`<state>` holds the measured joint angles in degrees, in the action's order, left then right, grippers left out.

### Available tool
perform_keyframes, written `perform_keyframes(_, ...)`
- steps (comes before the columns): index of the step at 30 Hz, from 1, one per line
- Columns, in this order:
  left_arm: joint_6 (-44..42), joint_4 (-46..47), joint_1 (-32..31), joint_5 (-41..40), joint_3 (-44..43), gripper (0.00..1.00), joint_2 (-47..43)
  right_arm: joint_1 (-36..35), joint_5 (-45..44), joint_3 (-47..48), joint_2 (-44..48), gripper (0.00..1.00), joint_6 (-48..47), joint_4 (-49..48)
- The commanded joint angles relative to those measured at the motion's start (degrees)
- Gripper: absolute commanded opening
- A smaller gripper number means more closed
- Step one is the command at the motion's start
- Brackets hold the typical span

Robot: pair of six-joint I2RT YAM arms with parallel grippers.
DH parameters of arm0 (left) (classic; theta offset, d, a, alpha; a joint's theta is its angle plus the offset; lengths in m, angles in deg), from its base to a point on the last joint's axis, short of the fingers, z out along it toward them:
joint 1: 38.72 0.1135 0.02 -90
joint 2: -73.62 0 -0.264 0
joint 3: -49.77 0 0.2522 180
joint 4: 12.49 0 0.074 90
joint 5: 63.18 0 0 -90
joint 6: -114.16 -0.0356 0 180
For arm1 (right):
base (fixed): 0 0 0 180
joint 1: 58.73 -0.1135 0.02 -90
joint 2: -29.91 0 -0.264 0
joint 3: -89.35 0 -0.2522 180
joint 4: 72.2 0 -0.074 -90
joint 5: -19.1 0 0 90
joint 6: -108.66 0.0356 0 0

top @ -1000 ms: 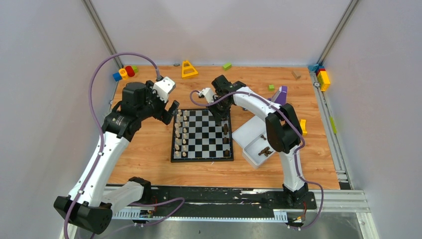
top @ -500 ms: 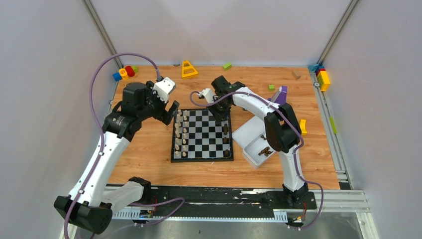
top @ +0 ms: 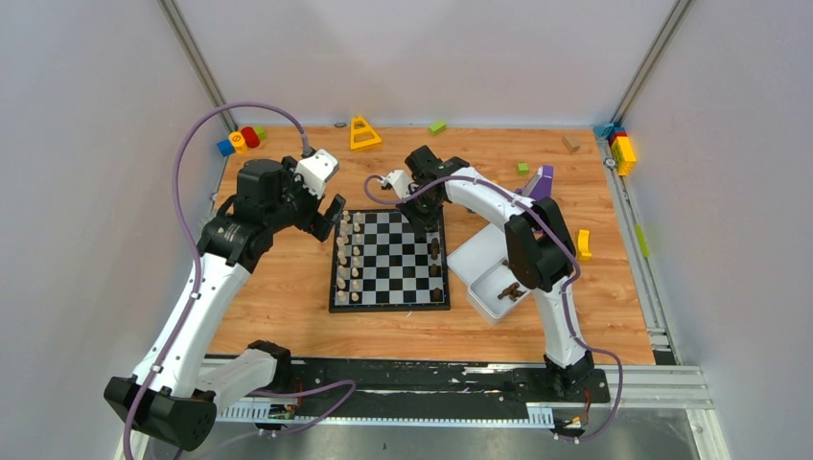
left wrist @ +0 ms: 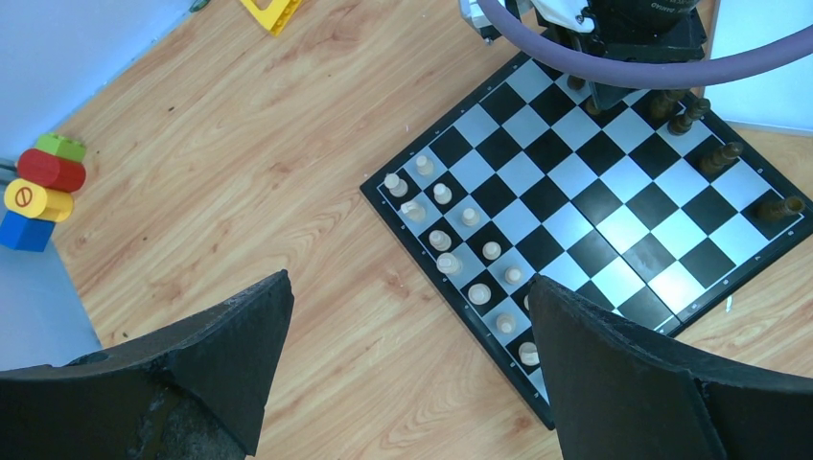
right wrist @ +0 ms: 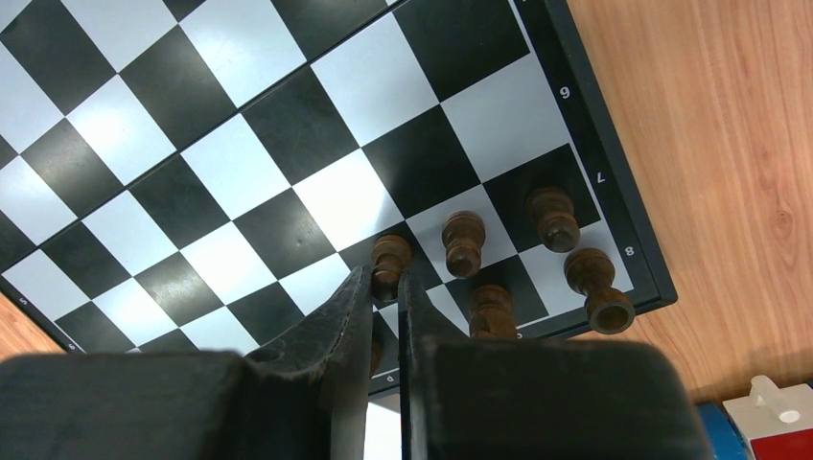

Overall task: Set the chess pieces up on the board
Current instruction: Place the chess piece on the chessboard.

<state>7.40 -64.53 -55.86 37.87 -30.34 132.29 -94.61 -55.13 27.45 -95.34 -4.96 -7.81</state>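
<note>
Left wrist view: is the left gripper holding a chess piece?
No, the left gripper is wide open, and nothing is held between its two fingers.

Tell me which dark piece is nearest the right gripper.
The dark chess piece in the wrist view, between the right gripper's fingertips; most of the rest sit farther right.

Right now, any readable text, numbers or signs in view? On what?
"7", "8": on the board rim, right wrist view.
"9" (perhaps an upside-down 6): same rim, next along.
Red no-entry sign, no words: on the yellow block.
White print on the right arm: cut off, unreadable.
Other rim marks: too small to read.
</note>
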Motion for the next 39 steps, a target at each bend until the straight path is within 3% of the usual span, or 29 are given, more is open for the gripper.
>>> perform_keyframes(1,0.23,2.06,0.45,0.37,0.19,1.00,-0.70,-0.42,-0.96,1.30,-0.05,0.04,-0.10,-0.46)
perform_keyframes(27,0.41,1.76,0.45,0.91,-0.30,1.00,-0.22,-0.71,-2.05,-2.64,3.39,0.02,-0.86,-0.21)
perform_keyframes(33,0.28,1.86,0.45,0.73,-0.06,1.00,-0.29,-1.17,-1.87,-2.17,2.92,0.11,-0.47,-0.24)
perform_keyframes(39,0.08,1.90,0.45,0.88,0.19,1.00,-0.32,-1.17,-1.27,-0.62,3.39,0.31,0.91,-0.27)
